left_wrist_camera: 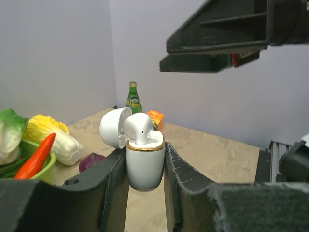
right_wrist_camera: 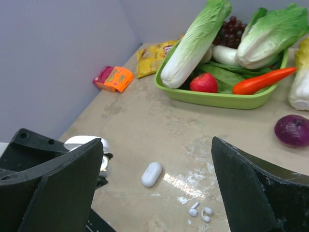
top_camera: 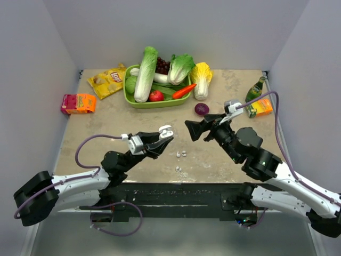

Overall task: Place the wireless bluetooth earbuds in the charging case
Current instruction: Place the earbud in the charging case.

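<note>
White charging case [left_wrist_camera: 145, 169] clamped upright between left claw's [left_wrist_camera: 145, 151] jaws.

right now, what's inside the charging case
one white earbud sits in the open charging case, its top poking above the rim. the rest of the inside is hidden below the rim

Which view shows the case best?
Left wrist: the case fills the centre, lid open, one earbud standing in it, between the left fingers. Top view shows it small; right wrist shows only a bit behind one finger.
</note>
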